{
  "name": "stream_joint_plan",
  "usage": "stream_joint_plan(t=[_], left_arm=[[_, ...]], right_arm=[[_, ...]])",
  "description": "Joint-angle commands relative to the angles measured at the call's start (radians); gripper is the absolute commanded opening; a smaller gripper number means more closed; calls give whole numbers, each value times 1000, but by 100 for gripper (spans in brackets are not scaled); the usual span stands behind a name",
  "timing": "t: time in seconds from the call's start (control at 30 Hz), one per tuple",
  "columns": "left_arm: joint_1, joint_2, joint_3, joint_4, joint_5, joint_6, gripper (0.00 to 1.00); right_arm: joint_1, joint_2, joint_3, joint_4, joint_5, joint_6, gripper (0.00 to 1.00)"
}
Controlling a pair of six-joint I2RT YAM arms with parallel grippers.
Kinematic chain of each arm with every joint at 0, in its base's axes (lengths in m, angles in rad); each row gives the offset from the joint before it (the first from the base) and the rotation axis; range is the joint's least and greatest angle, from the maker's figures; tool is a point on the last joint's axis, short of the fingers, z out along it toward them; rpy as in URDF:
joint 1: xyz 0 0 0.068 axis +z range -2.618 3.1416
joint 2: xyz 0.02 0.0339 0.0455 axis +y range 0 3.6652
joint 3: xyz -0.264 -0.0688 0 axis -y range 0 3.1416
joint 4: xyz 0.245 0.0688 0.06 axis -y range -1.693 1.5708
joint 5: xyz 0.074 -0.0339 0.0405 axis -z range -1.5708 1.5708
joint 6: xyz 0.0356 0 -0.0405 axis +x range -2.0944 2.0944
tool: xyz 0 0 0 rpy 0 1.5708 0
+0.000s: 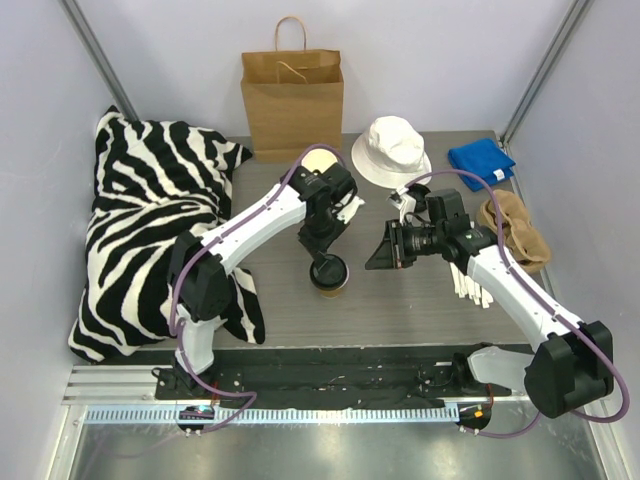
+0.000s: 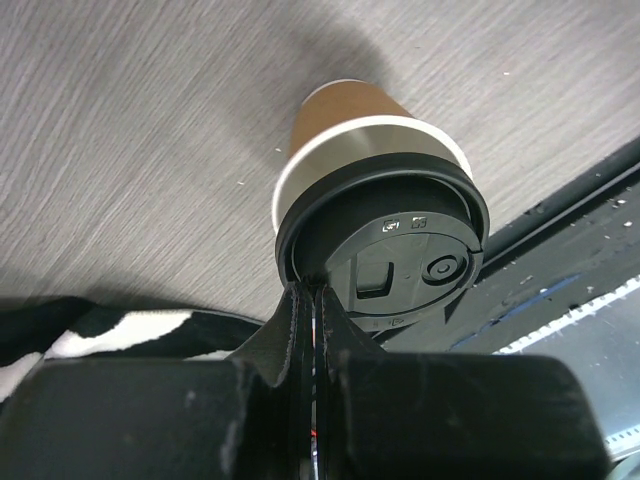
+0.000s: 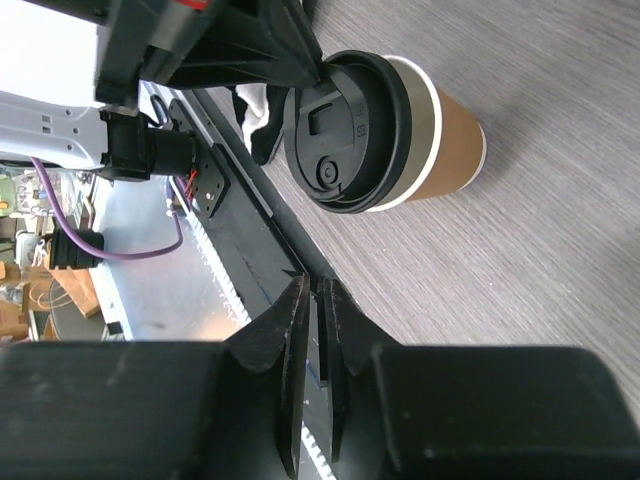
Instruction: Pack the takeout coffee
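1. Your left tool [image 2: 308, 296] was pinched on the lid rim of the takeout coffee [image 1: 331, 277], which stood mid-worktop [image 1: 430, 310].
2. Your right tool [image 3: 315, 292] hung near it, almost closed and empty.
3. You needed a slow, straight lift, because that rim pinch risked popping the lid.

Takeout coffee [image 3: 400, 125]: kraft-brown cup, cream rim, black lid, set on grey wood-grain table [image 3: 560, 290]. The lid's edge is met by the left gripper [image 3: 305, 62]. Right gripper [image 3: 315, 290]: fingers drawn almost together, nothing held. Purple cable [image 3: 120, 255] is seen beyond a black rail [image 3: 250, 210].
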Motion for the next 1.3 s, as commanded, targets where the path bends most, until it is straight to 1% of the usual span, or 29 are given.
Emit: stream_joint_plan(t=[0.0,0.5,0.9,1.1,1.27], left_arm=[[1,9,51,-15,-37,13,0],[1,45,75,-15,-16,11,0],[5,65,74,-18,6,10,0],[7,62,101,-29,16,8,0],[7,62,81,-33,16,14,0]], right_arm=[[12,-29,-2,53,12,-13,17],[72,-10,-5,76,36,-46,17],[100,8,-3,110,44,-40,17],[118,22,0,130,50,-33,17],[126,29,4,141,51,-30,17]])
